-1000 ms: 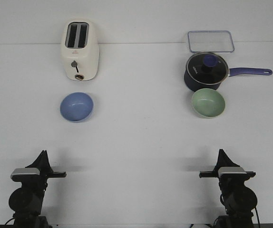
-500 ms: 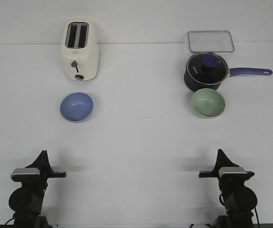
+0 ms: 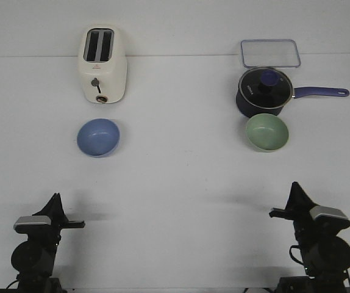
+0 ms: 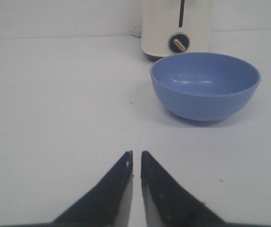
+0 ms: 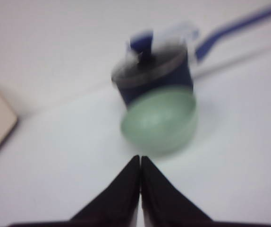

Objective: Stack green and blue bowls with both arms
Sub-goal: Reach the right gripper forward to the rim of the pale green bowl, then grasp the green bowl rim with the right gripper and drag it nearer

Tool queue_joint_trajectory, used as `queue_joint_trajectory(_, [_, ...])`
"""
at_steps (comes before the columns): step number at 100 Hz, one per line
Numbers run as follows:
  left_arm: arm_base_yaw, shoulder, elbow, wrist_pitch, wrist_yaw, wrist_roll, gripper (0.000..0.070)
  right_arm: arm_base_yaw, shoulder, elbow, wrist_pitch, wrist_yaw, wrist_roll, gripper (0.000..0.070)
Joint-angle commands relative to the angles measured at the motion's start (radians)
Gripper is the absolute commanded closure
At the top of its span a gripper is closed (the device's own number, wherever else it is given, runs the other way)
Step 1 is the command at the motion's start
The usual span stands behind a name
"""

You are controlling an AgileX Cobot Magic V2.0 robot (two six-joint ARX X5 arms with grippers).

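The blue bowl [image 3: 98,137] sits upright on the white table at the left, in front of a toaster. The left wrist view shows it [image 4: 205,85] ahead and to one side of my left gripper [image 4: 136,153]. The green bowl [image 3: 267,132] sits upright at the right, close in front of a navy saucepan. The right wrist view shows it, blurred [image 5: 159,120], just ahead of my right gripper [image 5: 140,158]. My left gripper [image 3: 56,198] rests low at the near left, jaws nearly together and empty. My right gripper [image 3: 295,186] is at the near right, shut and empty.
A cream toaster [image 3: 102,64] stands behind the blue bowl. A dark navy saucepan with a glass lid [image 3: 264,91] stands behind the green bowl, its handle pointing right. A clear rectangular container [image 3: 270,53] lies at the back right.
My right arm has shifted to the right and turned, and its wrist view is blurred by motion. The left arm and both bowls have not moved.
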Motion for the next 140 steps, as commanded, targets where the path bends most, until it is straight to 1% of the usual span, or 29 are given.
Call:
queue_joint_trajectory(1, [-0.001,-0.002,-0.018,0.01,0.001,0.005,0.0685,0.0,0.14,0.124,-0.039,0.032,-0.077,0.05])
queue_joint_trajectory(2, [-0.001,-0.002,-0.018,0.01,0.001,0.005,0.0685,0.0,0.172,0.151,-0.049,0.043,-0.087,0.0449])
queue_joint_trajectory(4, [-0.001,-0.002,-0.018,0.01,0.001,0.005,0.0685,0.0,0.215,0.186,-0.062,0.058,-0.099,0.0388])
queue_joint_trajectory(9, [-0.001,-0.002,-0.018,0.01,0.002,0.005,0.0685,0.0,0.325,0.271,-0.097,0.087,-0.12,0.0298])
queue_joint_trajectory(11, [-0.001,-0.002,-0.018,0.01,0.001,0.005,0.0685,-0.001,0.359,0.296,-0.109,0.093,-0.126,0.0291])
queue_joint_trajectory(24, [-0.001,-0.002,-0.018,0.01,0.002,0.005,0.0685,-0.016,0.659,0.485,-0.198,0.109,-0.172,0.0289])
queue_joint_trajectory(34, [-0.001,-0.002,-0.018,0.01,0.001,0.005,0.0685,-0.051,0.883,0.61,-0.253,0.1,-0.176,0.0289])
queue_joint_trajectory(41, [-0.001,-0.002,-0.018,0.01,0.002,0.005,0.0685,-0.08,1.023,0.679,-0.273,0.079,-0.176,0.0289])
queue_joint_trajectory(61, [-0.001,-0.002,-0.018,0.01,0.001,0.005,0.0685,-0.135,1.33,0.801,-0.265,0.031,-0.175,0.029])
queue_joint_trajectory(74, [-0.001,-0.002,-0.018,0.01,0.002,0.005,0.0685,-0.159,1.434,0.816,-0.195,-0.053,-0.167,0.0291])
queue_joint_trajectory(80, [-0.001,-0.002,-0.018,0.01,0.001,0.005,0.0685,-0.166,1.466,0.816,-0.162,-0.076,-0.156,0.0291])
queue_joint_trajectory(85, [-0.001,-0.002,-0.018,0.01,0.001,0.005,0.0685,-0.17,1.487,0.816,-0.139,-0.077,-0.144,0.0294])
queue_joint_trajectory(89, [-0.001,-0.002,-0.018,0.01,0.001,0.005,0.0685,-0.171,1.5,0.816,-0.124,-0.077,-0.138,0.0309])
queue_joint_trajectory(93, [-0.001,-0.002,-0.018,0.01,0.001,0.005,0.0685,-0.171,1.512,0.816,-0.11,-0.077,-0.134,0.0349])
queue_joint_trajectory(107, [-0.001,-0.002,-0.018,0.01,0.001,0.005,0.0685,-0.171,1.529,0.816,-0.084,-0.08,-0.111,0.0606])
queue_joint_trajectory(109, [-0.001,-0.002,-0.018,0.01,0.002,0.005,0.0685,-0.171,1.529,0.816,-0.083,-0.083,-0.108,0.0656])
queue_joint_trajectory(112, [-0.001,-0.002,-0.018,0.01,0.001,0.005,0.0685,-0.171,1.529,0.816,-0.082,-0.086,-0.107,0.0695])
queue_joint_trajectory(126, [-0.001,-0.002,-0.018,0.01,0.002,0.005,0.0685,-0.183,1.503,0.816,-0.109,-0.119,-0.107,0.07])
queue_joint_trajectory(136, [-0.001,-0.002,-0.018,0.01,0.001,0.005,0.0685,-0.202,1.431,0.816,-0.152,-0.171,-0.108,0.07])
queue_joint_trajectory(140, [-0.001,-0.002,-0.018,0.01,0.001,0.005,0.0685,-0.208,1.391,0.816,-0.173,-0.203,-0.108,0.07])
